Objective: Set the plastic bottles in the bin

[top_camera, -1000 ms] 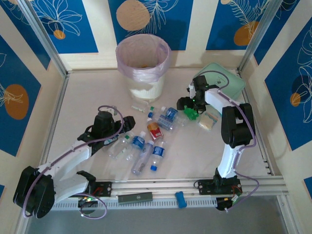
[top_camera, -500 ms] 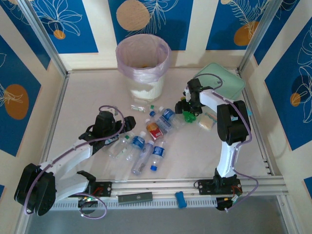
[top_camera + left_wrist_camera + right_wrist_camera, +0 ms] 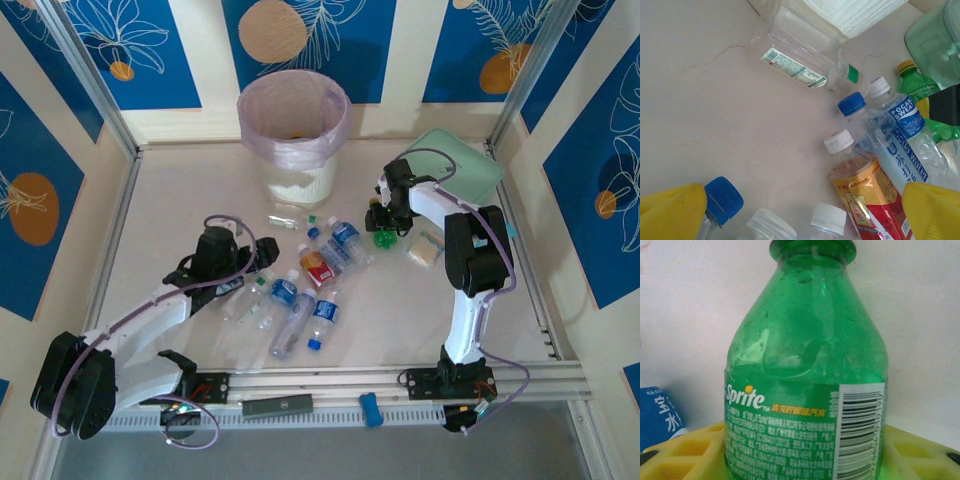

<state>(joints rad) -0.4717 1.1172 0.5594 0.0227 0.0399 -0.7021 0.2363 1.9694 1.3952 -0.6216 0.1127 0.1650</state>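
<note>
The task looks to be at an early stage. About ten plastic bottles lie on the surface (image 3: 180, 200), in a loose group between the two arms and near to the bin (image 3: 300, 182), which stands at the far side. Whether any bottle is already inside the bin I cannot tell.

The right gripper (image 3: 384, 226) has its jaws closed on both sides of a green bottle (image 3: 805, 365), low over the surface and right of the group. This bottle seems to be the one in hand; it is not yet carried to the bin.

The left gripper (image 3: 800, 215) has its jaws wide apart and holds nothing. It hovers over the left part of the group, close to a red-labelled bottle (image 3: 865, 195).

Compared with one second ago, the right gripper and the green bottle are almost where they were, and so is the right arm's elbow. The left arm is almost in the same place.
</note>
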